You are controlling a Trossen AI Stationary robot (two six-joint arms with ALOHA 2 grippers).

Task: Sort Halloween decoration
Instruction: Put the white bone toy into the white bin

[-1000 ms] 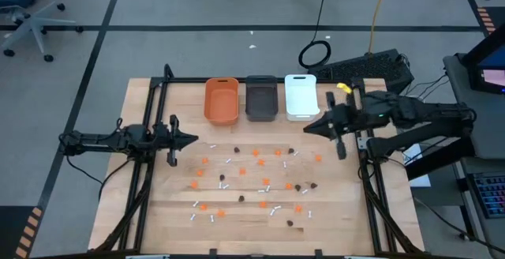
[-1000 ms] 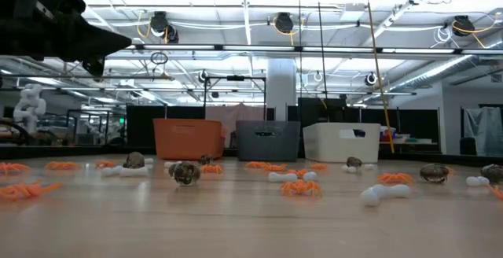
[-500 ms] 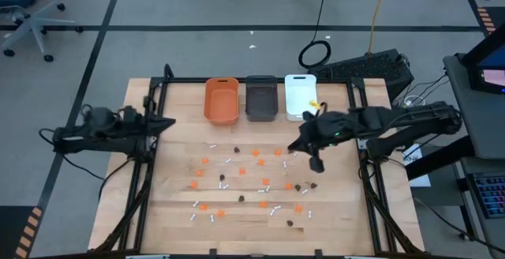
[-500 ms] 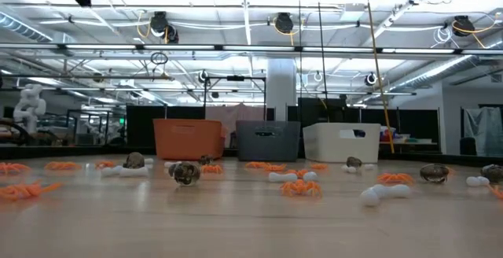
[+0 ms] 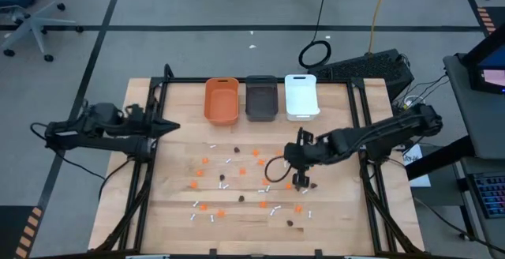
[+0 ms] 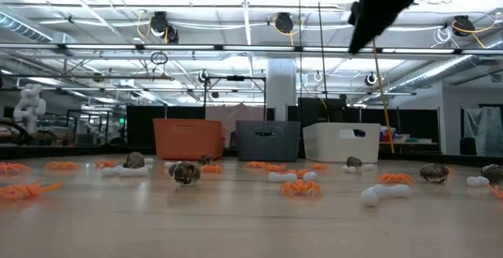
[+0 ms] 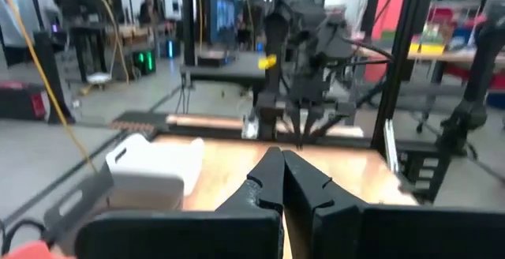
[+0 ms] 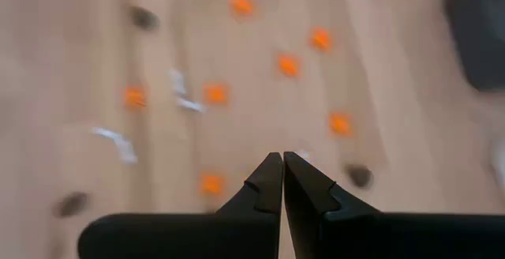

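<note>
High view is showing decoration pieces [image 5: 237, 182] lying scattered every way; right claw [image 5: 293, 159], closed, having swung over them.

Wooden table [image 5: 166, 212] carrying orange bin [image 5: 222, 101], grey bin [image 5: 261, 99], white bin [image 5: 301, 96] lying along its far edge, Halloween decoration [image 5: 241, 172] lying scattered nearer than the bins.

Even bright overhead light; ceiling lamps [image 6: 283, 23] glare (low view); right wrist view motion-blurred
</note>
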